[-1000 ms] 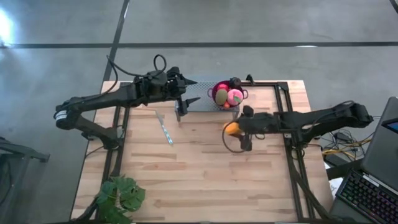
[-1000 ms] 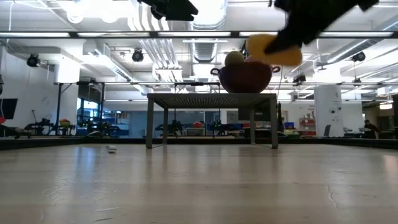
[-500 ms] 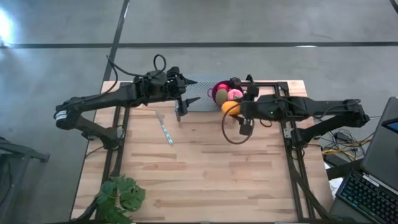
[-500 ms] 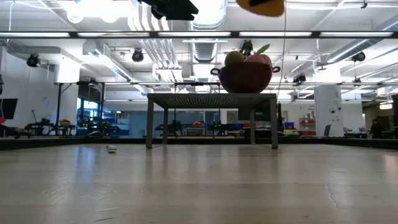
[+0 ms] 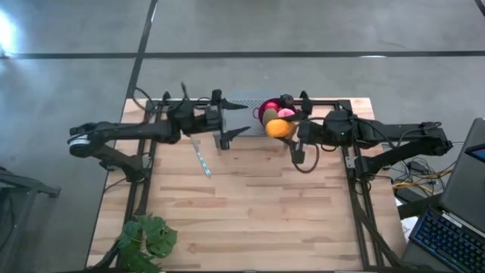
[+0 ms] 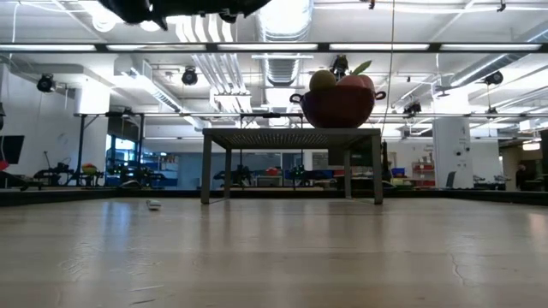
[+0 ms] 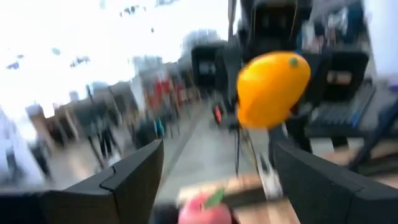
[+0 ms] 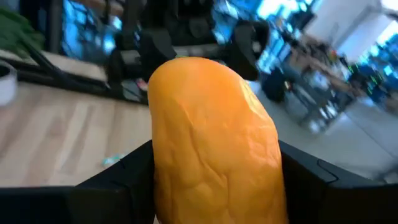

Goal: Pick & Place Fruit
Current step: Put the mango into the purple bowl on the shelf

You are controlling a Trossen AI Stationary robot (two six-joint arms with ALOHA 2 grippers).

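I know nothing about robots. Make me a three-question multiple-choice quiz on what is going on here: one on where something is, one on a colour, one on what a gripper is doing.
1. Where does the purple bowl stand?
A. on the floor
B. on a small metal stand
C. beside the plant

2. What colour is the fruit being carried?
A. orange
B. blue
C. white

3. What state is the left gripper in?
A. shut on a fruit
B. shut on the bowl
C. open and empty

Answers:
1 B, the low view shows the bowl raised on the stand.
2 A, the right gripper is shut on an orange piece.
3 C, its fingers stand apart with nothing between them.
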